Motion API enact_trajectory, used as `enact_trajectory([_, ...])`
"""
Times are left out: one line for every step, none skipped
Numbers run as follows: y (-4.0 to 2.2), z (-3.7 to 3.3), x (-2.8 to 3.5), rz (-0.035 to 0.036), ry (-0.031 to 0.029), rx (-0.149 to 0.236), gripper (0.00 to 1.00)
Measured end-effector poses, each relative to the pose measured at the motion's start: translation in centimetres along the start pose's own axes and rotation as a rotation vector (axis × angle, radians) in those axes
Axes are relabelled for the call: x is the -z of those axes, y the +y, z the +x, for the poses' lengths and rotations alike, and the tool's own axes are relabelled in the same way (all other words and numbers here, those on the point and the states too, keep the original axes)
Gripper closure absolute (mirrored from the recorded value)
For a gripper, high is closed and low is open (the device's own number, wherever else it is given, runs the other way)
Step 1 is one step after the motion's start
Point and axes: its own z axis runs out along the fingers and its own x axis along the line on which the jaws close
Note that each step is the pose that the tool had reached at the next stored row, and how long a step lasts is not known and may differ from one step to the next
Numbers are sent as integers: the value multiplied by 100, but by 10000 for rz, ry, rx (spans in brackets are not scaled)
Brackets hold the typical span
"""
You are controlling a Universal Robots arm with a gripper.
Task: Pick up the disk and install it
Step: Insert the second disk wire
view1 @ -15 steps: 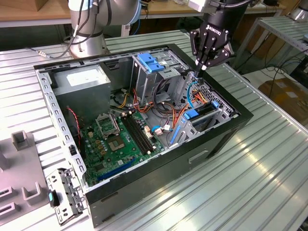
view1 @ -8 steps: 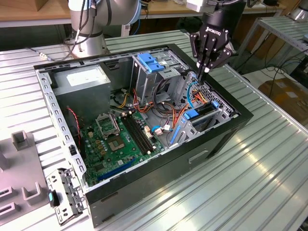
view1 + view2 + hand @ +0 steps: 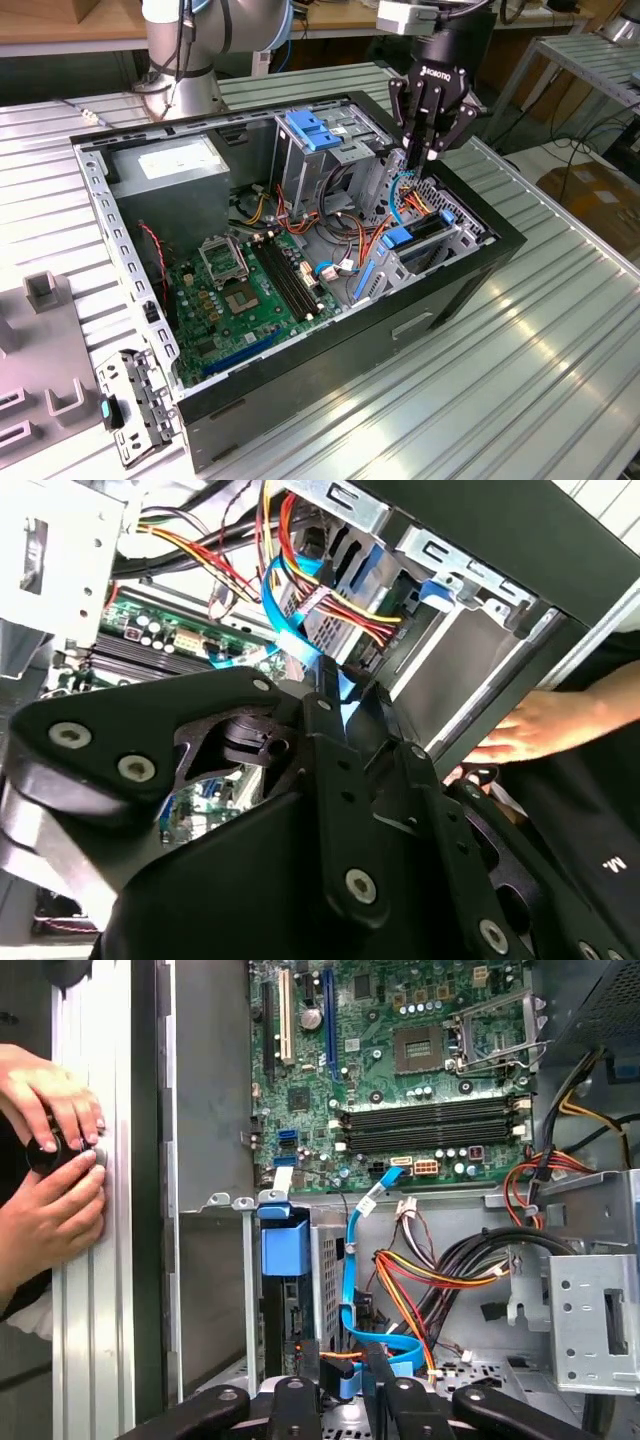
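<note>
Gripper (image 3: 428, 152) | fingers narrowed, poised over drive cage inside open computer case (image 3: 500, 262) | disk (image 3: 418, 238) seated in cage slot, blue carrier edge up | judged: press straight down, avoid cables (image 3: 400, 1290).

Bright, even overhead light is seen in the exterior view, with broad white glare thrown off the ribbed metal counter (image 3: 520, 380) toward 5 o'clock. In the second wrist view the gripper (image 3: 330, 695) is rendered dark and soft, being close to the lens. The motherboard (image 3: 400, 1060) is shown sharp.
</note>
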Motion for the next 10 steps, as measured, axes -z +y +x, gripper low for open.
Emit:
enact_trajectory([-1, -14, -11, 8, 173, -13, 69])
enact_trajectory([-3, -30, -27, 18, 400, -28, 83])
enact_trajectory([-3, -36, -33, 19, 430, -31, 84])
enact_trajectory([-3, -37, -37, 19, 430, -31, 84])
enact_trajectory([-4, -38, -42, 18, 412, -29, 84])
enact_trajectory([-5, -22, -51, -8, -217, 20, 84])
enact_trajectory([-4, -1, -61, -11, -467, 53, 84])
enact_trajectory([0, 27, -75, 1, -590, 77, 84])
enact_trajectory([9, 66, -93, 46, -641, 84, 84])
enact_trajectory([13, 89, -102, 73, -660, 88, 84])
